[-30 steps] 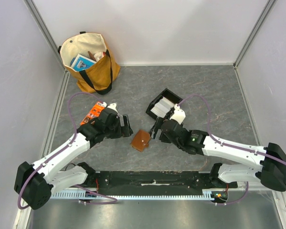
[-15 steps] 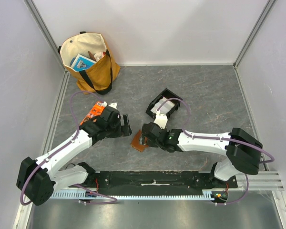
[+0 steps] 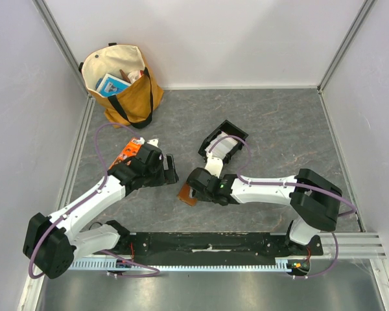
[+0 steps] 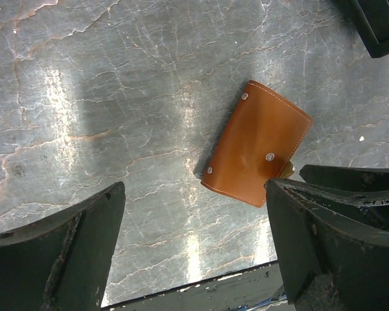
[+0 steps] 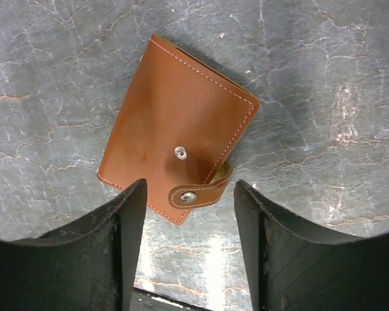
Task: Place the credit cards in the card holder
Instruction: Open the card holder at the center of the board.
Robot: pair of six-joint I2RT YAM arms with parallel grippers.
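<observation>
The card holder [image 5: 178, 139] is a tan-brown leather wallet lying closed and flat on the grey table; its strap snap sits off the front stud. It also shows in the left wrist view [image 4: 259, 150] and, partly covered, in the top view [image 3: 183, 194]. My right gripper [image 5: 188, 240] is open just above the wallet's strap end, its jaws to either side of that corner. My left gripper [image 4: 194, 259] is open and empty, to the left of the wallet. The credit cards [image 3: 229, 146], white, lie in a black tray.
The black open tray [image 3: 213, 137] stands behind the wallet, partly under the right arm's cable. An orange printed packet [image 3: 126, 154] lies by the left arm. A tan tote bag [image 3: 120, 81] stands at the back left. The table's front rail [image 4: 246, 285] is close below.
My right arm has swung left and down from beside the tray until its open gripper is over the wallet. The left arm has hardly moved. The wallet has stayed in place.
</observation>
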